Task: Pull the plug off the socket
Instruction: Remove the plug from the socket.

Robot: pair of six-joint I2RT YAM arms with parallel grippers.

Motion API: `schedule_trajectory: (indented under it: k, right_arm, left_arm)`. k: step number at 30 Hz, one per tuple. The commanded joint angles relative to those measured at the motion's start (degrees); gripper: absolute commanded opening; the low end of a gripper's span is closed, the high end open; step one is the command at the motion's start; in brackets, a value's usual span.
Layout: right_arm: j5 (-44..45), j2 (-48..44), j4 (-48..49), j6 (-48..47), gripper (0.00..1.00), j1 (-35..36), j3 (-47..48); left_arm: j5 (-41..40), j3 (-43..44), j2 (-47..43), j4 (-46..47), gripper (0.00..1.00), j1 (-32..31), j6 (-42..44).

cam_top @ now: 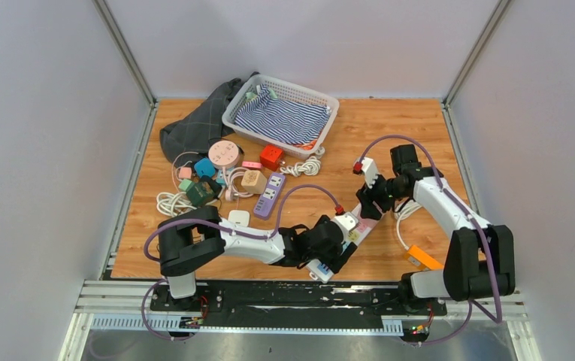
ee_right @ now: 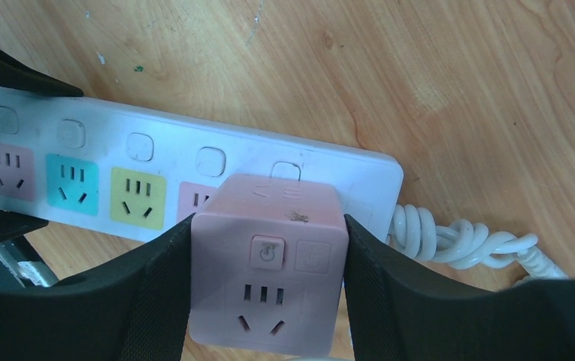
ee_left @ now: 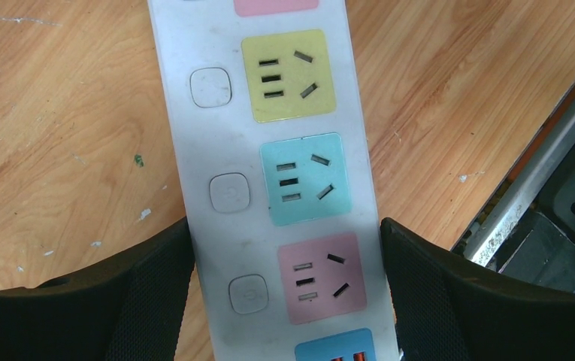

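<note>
Left gripper (ee_left: 288,289) gripped the power strip (ee_left: 269,173) across its width at the near end, one finger pressed against each long edge beside the pink socket, pinning it to the table (ee_left: 59,150). Farther along the strip, at the end where the cord leaves it, the right gripper (ee_right: 269,293) was clamped on the pink plug (ee_right: 269,226). This was a blocky cube seated in the strip's last socket, with a finger flat against each of two opposite sides. Just past that end of the strip lay the coiled white cord (ee_right: 457,241)

The plug looked like hard, smooth plastic: stiff, light and probably a little slippery. The flat sides therefore seemed the right place to hold it, square on and clear of the rounded corners. Its pins were likely held only by friction, so a straight pull away from the strip's face would suit. Tilting it might jam or bend them. The strip itself seemed light enough to rise with the plug, which made the left hold matter

Well beyond the strip, to its far left, sat a clutter of adapters (cam_top: 224,177) and a white basket (cam_top: 329,101)
</note>
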Motion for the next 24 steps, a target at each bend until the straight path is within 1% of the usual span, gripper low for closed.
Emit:
schedule_trajectory:
  k: [1,4,7,10,14,17,21,24]
  right_arm:
    - [-2.33,5.05,-9.95,-0.09,0.0,-2.05,2.47]
    - [-1.03,5.89,-10.4,0.28,0.0,-2.01,2.95]
    - [-0.93,4.12,-9.27,-0.22,0.0,-1.39,1.93]
    - [0.08,1.98,-7.42,-1.12,0.0,0.65,0.09]
    - [0.5,1.92,-7.76,-3.39,0.0,4.62,-0.89]
    - [2.7,1.49,-7.29,-4.82,0.0,7.57,-2.17]
    - [3.8,0.93,-7.31,-5.36,0.0,8.7,-2.55]
    - [6.6,-0.42,-5.9,-4.98,0.0,8.82,-2.86]
  left_arm:
    - [-1.21,-0.87,0.59,-1.53,0.0,0.36,2.66]
    - [-0.99,-1.28,0.32,-1.16,0.0,0.36,2.71]
    - [-0.8,-1.24,0.41,-1.02,0.0,0.36,2.8]
    - [-0.76,-1.2,0.38,-0.98,0.0,0.36,2.89]
    - [-0.68,-1.16,0.4,-1.0,0.0,0.36,2.9]
    - [-0.67,-1.2,0.33,-0.99,0.0,0.36,2.81]
    - [-0.67,-1.2,0.31,-1.04,0.0,0.36,2.84]
    - [-0.73,-1.2,0.3,-0.99,0.0,0.36,2.79]
